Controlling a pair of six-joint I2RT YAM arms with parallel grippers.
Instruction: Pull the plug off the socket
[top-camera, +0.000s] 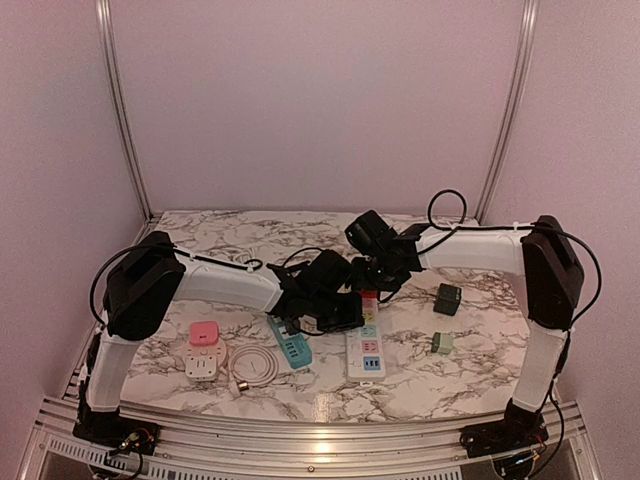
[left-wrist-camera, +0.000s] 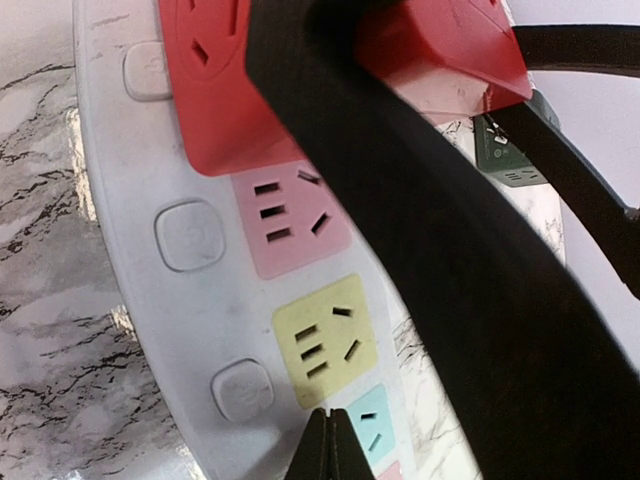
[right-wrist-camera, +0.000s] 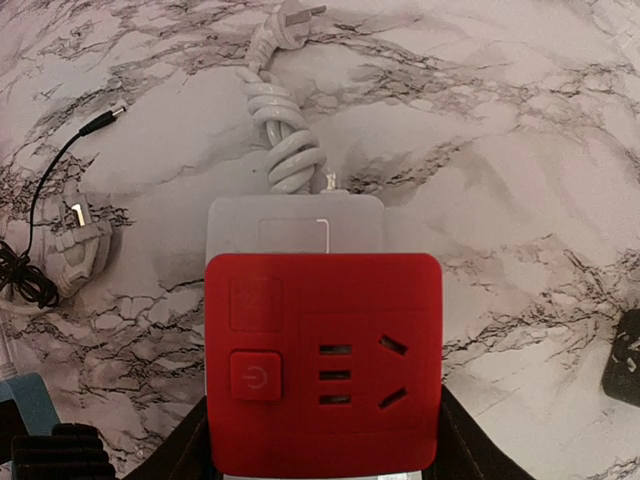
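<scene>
While the red plug (right-wrist-camera: 322, 370) sits pushed into the far end of a white power strip (top-camera: 366, 355) at the middle of the marble table (top-camera: 480, 370), the right gripper (right-wrist-camera: 322, 438) grasps it, with one dark finger against each of its sides. The plug is a square block with its own button and socket holes on top. Nearer along the strip run pink, yellow and teal outlets. The left gripper (left-wrist-camera: 331, 445) is clenched with nothing between its tips, low over the strip beside the yellow and teal outlets (whether it touches the surface cannot be told). Just beyond the strip's far end lies its bundled white cord (right-wrist-camera: 285, 140). To the left of the strip lie a teal strip (top-camera: 291, 347), a coiled white cable (top-camera: 254, 366) and a pink-and-white adapter (top-camera: 203, 350). To the right, well apart, sit a dark green cube (top-camera: 447, 298) and a small pale green block (top-camera: 441, 342).
</scene>
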